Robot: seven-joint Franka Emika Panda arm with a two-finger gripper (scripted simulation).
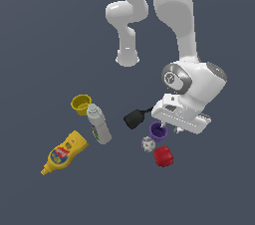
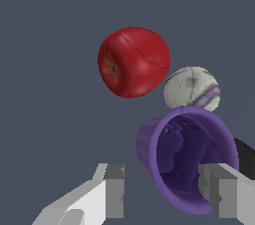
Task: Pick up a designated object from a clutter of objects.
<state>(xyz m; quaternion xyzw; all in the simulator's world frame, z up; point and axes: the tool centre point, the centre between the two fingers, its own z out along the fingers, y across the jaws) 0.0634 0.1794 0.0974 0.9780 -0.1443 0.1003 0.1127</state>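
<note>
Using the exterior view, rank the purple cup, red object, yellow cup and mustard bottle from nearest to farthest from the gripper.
Measured from the gripper:
1. Purple cup: right at the fingertips.
2. Red object: just past the cup, toward the view's bottom.
3. Yellow cup: well off to the exterior view's left.
4. Mustard bottle: farthest, lower left, lying on its side.
</note>
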